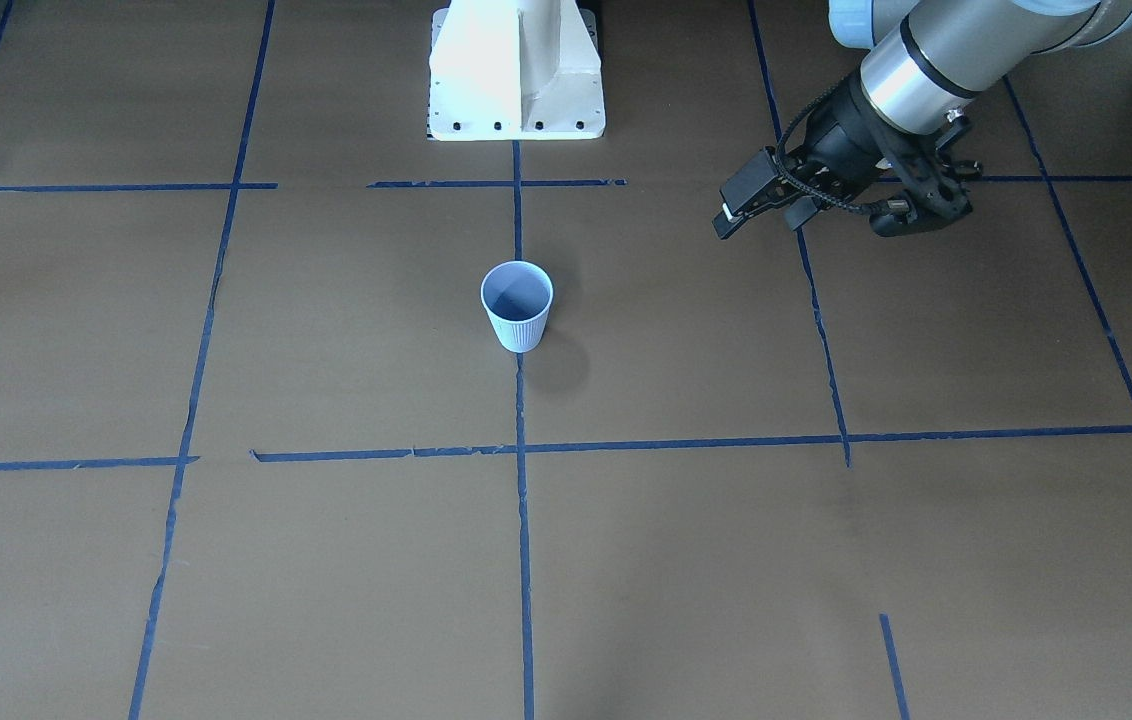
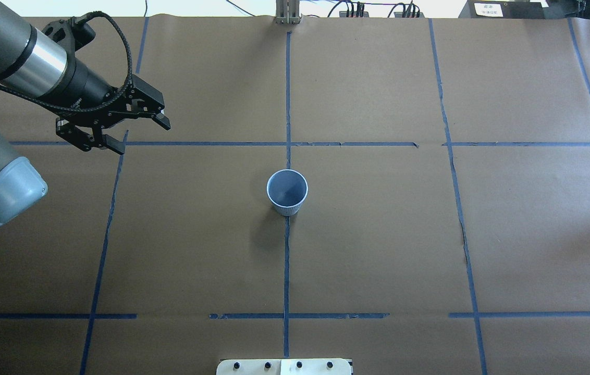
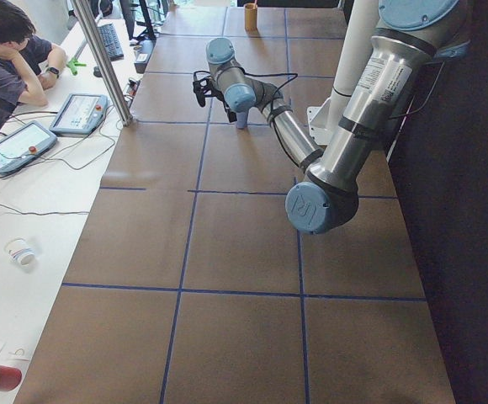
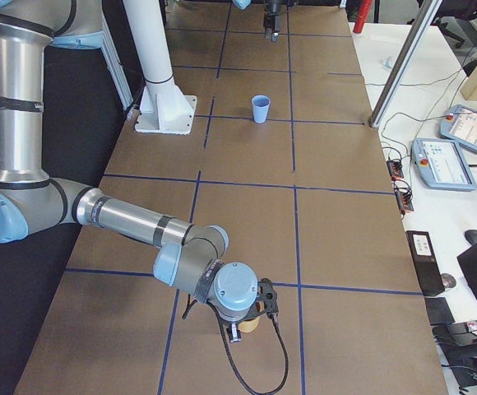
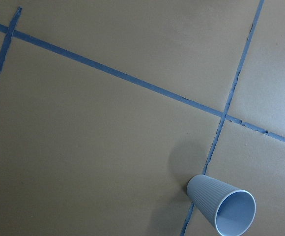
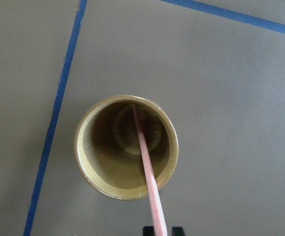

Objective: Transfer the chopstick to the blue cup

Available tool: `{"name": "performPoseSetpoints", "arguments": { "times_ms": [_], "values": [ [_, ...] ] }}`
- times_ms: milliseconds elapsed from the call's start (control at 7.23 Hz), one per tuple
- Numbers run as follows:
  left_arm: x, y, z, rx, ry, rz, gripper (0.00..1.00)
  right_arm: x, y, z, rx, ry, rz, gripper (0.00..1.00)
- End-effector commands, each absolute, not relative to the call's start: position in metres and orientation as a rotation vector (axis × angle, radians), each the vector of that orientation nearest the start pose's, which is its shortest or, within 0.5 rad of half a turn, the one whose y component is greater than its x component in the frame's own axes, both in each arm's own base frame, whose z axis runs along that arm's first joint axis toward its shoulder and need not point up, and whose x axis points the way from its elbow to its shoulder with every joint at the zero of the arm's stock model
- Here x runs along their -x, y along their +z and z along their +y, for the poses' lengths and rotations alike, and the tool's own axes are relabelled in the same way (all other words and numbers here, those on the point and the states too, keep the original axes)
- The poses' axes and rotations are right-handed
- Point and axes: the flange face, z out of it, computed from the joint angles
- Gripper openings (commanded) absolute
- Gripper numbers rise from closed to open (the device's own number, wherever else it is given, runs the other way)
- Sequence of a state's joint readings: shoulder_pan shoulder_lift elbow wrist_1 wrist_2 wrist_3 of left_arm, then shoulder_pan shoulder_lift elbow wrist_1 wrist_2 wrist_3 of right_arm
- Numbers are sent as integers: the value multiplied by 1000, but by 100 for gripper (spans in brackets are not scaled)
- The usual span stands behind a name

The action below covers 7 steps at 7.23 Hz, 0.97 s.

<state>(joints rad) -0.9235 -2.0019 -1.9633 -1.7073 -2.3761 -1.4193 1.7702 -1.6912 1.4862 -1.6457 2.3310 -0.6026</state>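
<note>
Chopstick [image 6: 146,167] in tan cup [image 6: 94,162], wrist view only

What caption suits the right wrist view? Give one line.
Pink chopstick leaning inside a tan cup, seen from above, on brown paper crossed by blue tape.

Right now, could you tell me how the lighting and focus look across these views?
Front-facing view: the white robot base is blown out, and the blue cup throws a soft shadow toward lower right. Overhead view: even light, no glare, the shadow falling lower left. Right wrist view: the chopstick and tan cup are reasonably sharp.
</note>
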Motion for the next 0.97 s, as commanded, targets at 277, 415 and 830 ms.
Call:
{"name": "performPoseSetpoints", "arguments": {
  "times_ms": [277,415,830],
  "values": [
    [-287,218,-482,175,-301,1155,100,-161,742,-392,-88,-246,-792,2],
    [-287,218,-482,176,-300,1156,100,-170,715,-390,-84,-221,-793,1],
    [-287,215,-483,174,-298,1160,100,-174,658,-349,-64,-191,-794,0]
  ]
}}
